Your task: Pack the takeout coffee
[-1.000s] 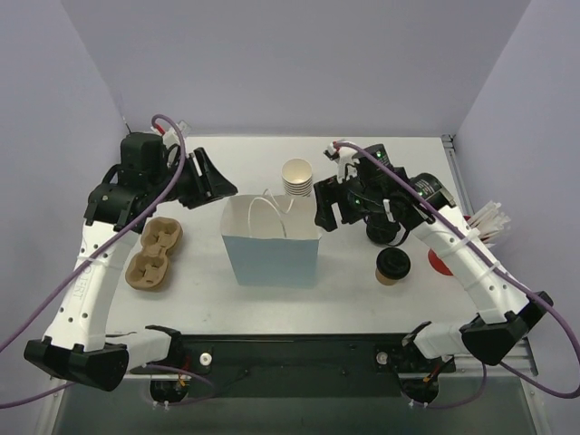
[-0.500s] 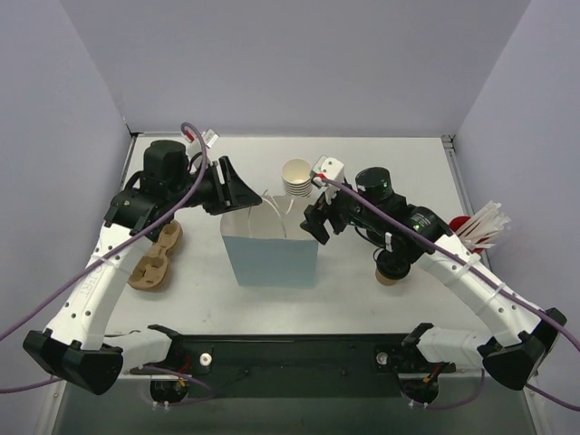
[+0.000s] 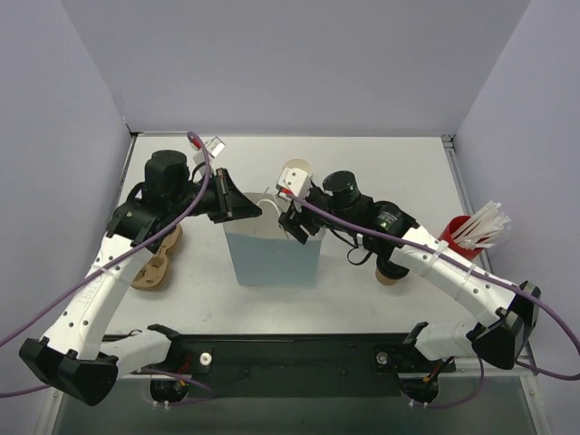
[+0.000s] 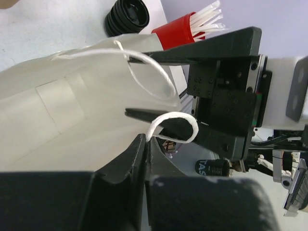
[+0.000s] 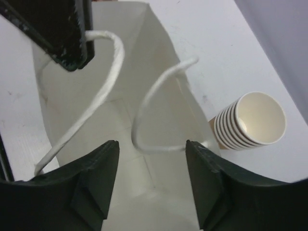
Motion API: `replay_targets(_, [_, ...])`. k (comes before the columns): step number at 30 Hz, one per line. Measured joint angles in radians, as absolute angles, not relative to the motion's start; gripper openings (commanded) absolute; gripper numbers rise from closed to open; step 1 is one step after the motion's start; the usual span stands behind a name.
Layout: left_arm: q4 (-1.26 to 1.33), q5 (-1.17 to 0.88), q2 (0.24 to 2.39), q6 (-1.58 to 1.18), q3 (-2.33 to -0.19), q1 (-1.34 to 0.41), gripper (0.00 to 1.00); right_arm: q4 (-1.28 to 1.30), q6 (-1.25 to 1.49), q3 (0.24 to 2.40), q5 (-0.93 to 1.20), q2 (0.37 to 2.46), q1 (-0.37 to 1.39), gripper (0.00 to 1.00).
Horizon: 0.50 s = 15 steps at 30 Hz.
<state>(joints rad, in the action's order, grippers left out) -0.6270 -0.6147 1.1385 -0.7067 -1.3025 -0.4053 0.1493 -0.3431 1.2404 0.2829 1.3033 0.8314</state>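
Locate the light blue paper bag (image 3: 272, 258), white inside, standing open at the middle of the white table (image 3: 381, 163). Both claws are at its top rim.

Left gripper (image 3: 249, 211): at the bag's left rim. In the left wrist view you see its jaws pressed almost together, with one white string handle pinched between them, close to where it loops up.

Right gripper (image 5: 151, 144): at the bag's right rim. You see its jaws spread wide above the opening, with the other string handle looping between them. Nothing is gripped.

The small tan paper cup with the round black lid (image 3: 390, 274) stands on the table to the right of the bag, partly hidden under the right forearm and apart from both claws.

Other items:
- stack of lidless tan cups (image 5: 250, 120), just behind the bag
- stack of black lids (image 4: 127, 17)
- red cup of white sticks (image 3: 458, 231), at the right edge
- brown cardboard cup carrier (image 3: 154, 258), left of the bag
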Motion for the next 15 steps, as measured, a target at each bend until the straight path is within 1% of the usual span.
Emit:
replay_targets(1, [-0.624, -0.617, 1.133, -0.704, -1.297, -0.408, 0.0, 0.138, -0.345, 1.243, 0.266, 1.308, 0.836, 0.32])
replay_targets(2, [-0.623, -0.619, 1.127, -0.702, -1.291, -0.411, 0.0, 0.119, -0.344, 1.246, 0.243, 1.313, 0.84, 0.27])
replay_targets(4, [-0.623, -0.622, 1.112, -0.699, -1.277, -0.414, 0.0, 0.089, -0.344, 1.256, 0.205, 1.32, 0.839, 0.22])
replay_targets(9, [-0.627, -0.627, 1.09, -0.672, -1.25, -0.418, 0.0, 0.045, -0.333, 1.3, 0.147, 1.324, 0.831, 0.18])
replay_targets(15, [-0.628, -0.628, 1.089, -0.613, -1.25, -0.418, 0.0, 0.034, -0.299, 1.345, 0.142, 1.349, 0.802, 0.22])
